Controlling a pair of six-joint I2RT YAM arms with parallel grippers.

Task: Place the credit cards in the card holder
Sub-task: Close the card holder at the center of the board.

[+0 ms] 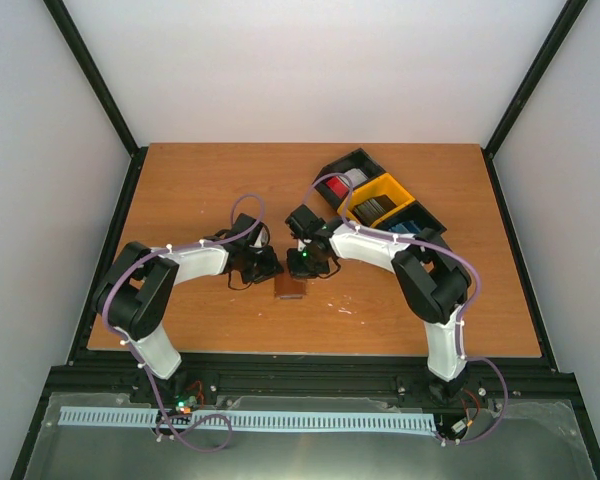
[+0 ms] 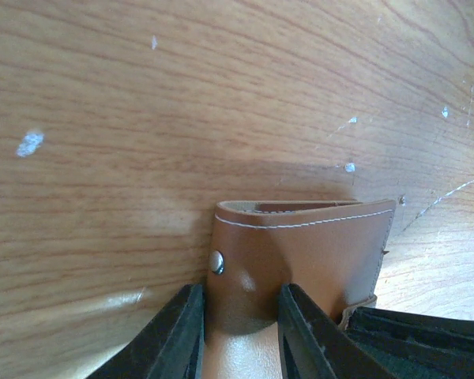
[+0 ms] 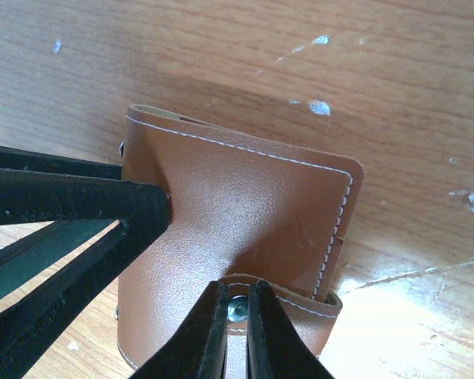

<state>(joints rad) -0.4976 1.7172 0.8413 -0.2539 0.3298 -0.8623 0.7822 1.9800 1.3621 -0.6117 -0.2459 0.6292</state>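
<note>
The brown leather card holder (image 1: pixel 290 287) lies folded on the table near the front middle. In the left wrist view it (image 2: pixel 316 253) shows a snap stud on its left side. My left gripper (image 1: pixel 272 267) (image 2: pixel 241 332) has its fingers clamped on the holder's near left part, with leather bulging between them. My right gripper (image 1: pixel 302 265) (image 3: pixel 237 316) is shut on the holder's tab clasp (image 3: pixel 300 304), with the snap between its tips. The left gripper's finger (image 3: pixel 103 209) dents the cover (image 3: pixel 245 197). The credit cards sit in a tray: red (image 1: pixel 337 186), dark grey (image 1: pixel 372 207), blue (image 1: pixel 405 227).
The black-and-yellow three-compartment tray (image 1: pixel 392 186) stands at the back right of the wooden table (image 1: pixel 200 200). White walls and black frame posts enclose the table. Both arms meet over the middle front.
</note>
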